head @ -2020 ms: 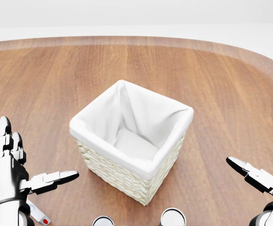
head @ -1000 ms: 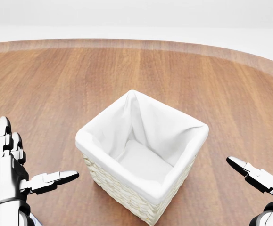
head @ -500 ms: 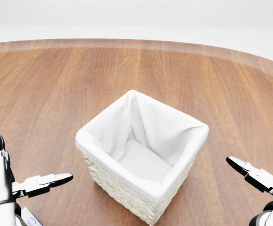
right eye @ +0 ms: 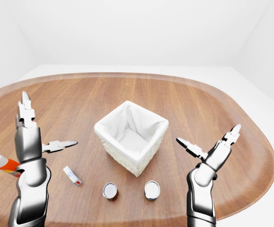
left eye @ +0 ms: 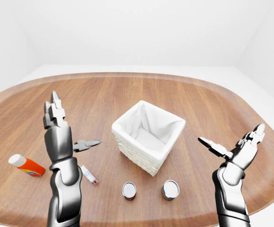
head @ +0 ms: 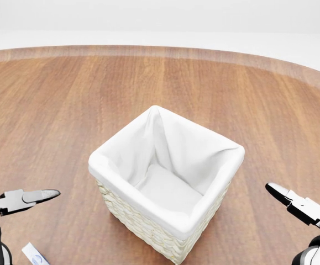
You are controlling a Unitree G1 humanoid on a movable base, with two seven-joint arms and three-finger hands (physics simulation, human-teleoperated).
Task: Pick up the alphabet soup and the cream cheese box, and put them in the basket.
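The white-lined wicker basket [left eye: 148, 137] stands in the middle of the round wooden table. Below it in the left-eye view stand two small upright cans [left eye: 128, 190] [left eye: 170, 189]; I cannot tell which is the alphabet soup. A small flat white box with a red end [left eye: 88, 174], likely the cream cheese, lies left of the cans beside my left forearm. My left hand [left eye: 73, 125] is raised and open left of the basket, holding nothing. Right of the basket, my right hand [left eye: 231, 138] is open and empty too.
An orange bottle with a white cap [left eye: 27, 165] lies at the far left of the table. The table's rim [left eye: 141, 74] curves round the top of the view. In the head view only the basket [head: 165, 182], parts of both hands and part of the small white box show.
Between the earliest frame and one second ago the head view shifted, dropping the cans out of view. Since then my left hand has slid left and down, mostly out of the head view.
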